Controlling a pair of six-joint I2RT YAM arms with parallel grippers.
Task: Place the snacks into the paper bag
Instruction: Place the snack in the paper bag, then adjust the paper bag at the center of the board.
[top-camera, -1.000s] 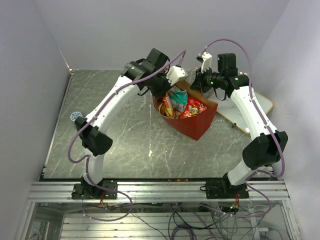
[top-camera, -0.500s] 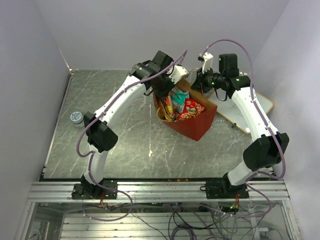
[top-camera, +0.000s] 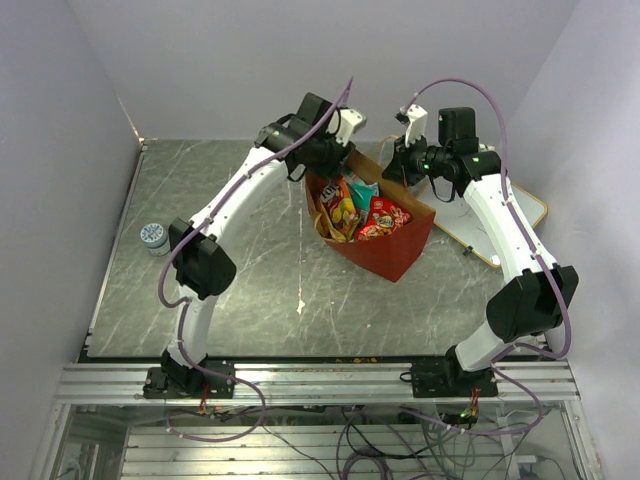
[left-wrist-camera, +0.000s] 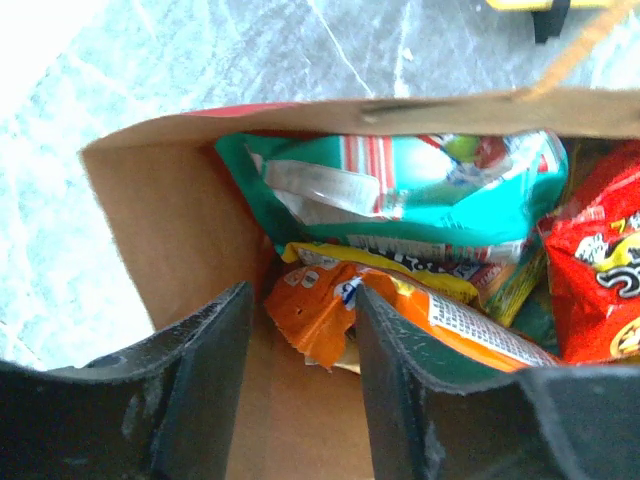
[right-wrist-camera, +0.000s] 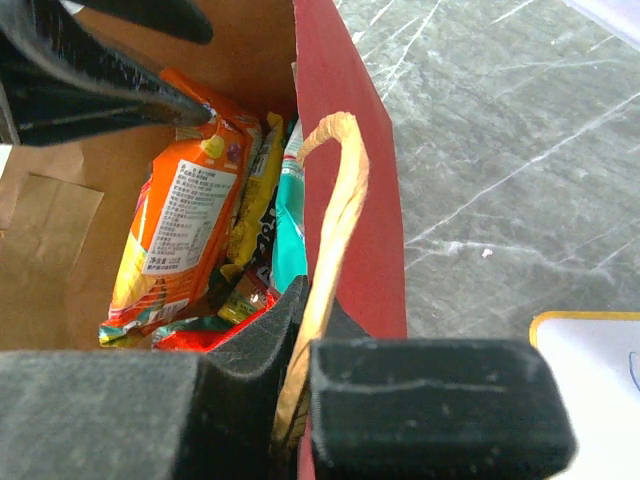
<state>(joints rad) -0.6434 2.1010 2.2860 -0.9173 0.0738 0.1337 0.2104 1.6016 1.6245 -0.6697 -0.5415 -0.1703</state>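
The red paper bag stands open at mid-table, holding several snacks. In the left wrist view I look down into its brown inside: a teal packet, a yellow one, a red packet and an orange flat pack. My left gripper hovers open just above the orange pack's end, holding nothing. My right gripper is shut on the bag's rim and tan handle, keeping the bag open. The left fingers show at the top of the right wrist view.
A white board lies on the table to the right of the bag, under the right arm. A small round tin sits near the table's left edge. Grey walls close in on three sides.
My left gripper has gone from shut to open, and the orange pack now lies in the bag. The left wrist has pulled back toward the bag's far rim. The right arm has stayed put.
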